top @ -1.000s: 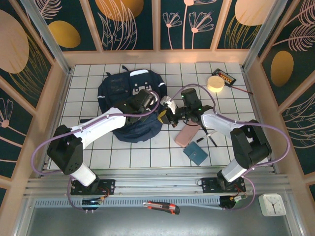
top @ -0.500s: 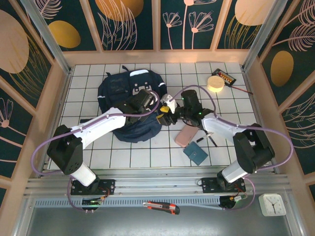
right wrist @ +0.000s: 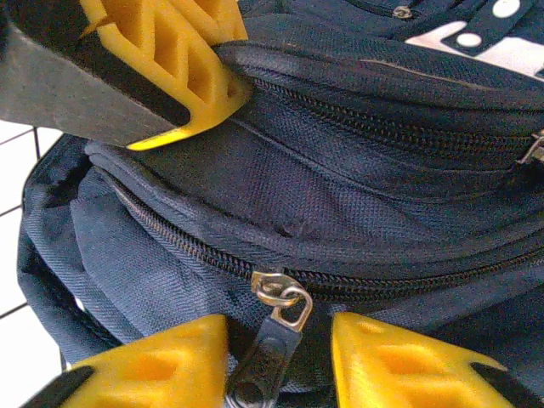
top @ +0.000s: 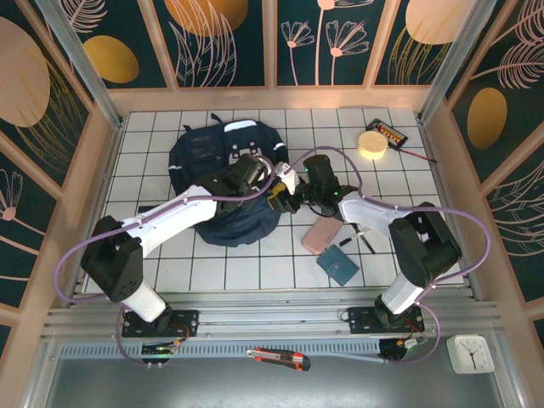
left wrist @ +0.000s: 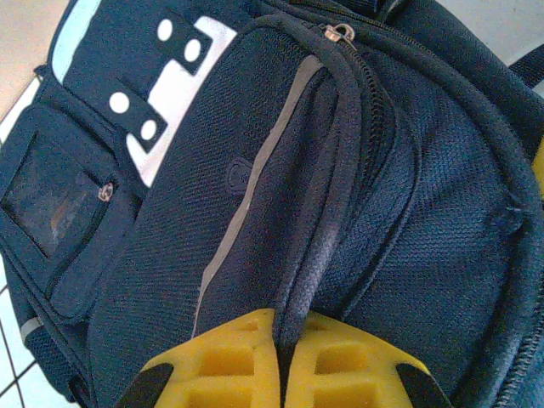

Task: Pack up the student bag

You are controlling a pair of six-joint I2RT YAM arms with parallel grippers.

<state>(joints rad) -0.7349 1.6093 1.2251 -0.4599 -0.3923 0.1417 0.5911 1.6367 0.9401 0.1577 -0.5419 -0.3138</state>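
Opening the large navy-blue fabric student bag (top: pixel 200 153), which lies on the white tiled table (top: pixel 255 263) left of centre; the left gripper (left wrist: pixel 280 340), pinched tight on a ridge of bag fabric, should hold it taut; the right gripper (right wrist: pixel 276 348), jaws apart and empty, straddles the metal zipper pull (right wrist: pixel 280 302); it should close squarely on the tab before drawing along the seam.

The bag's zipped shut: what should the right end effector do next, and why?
Probably close the right end effector on the black zipper pull tab: it lies between the open fingers, the navy-blue fabric backpack is zipped shut, and the left end effector pinches its seam.
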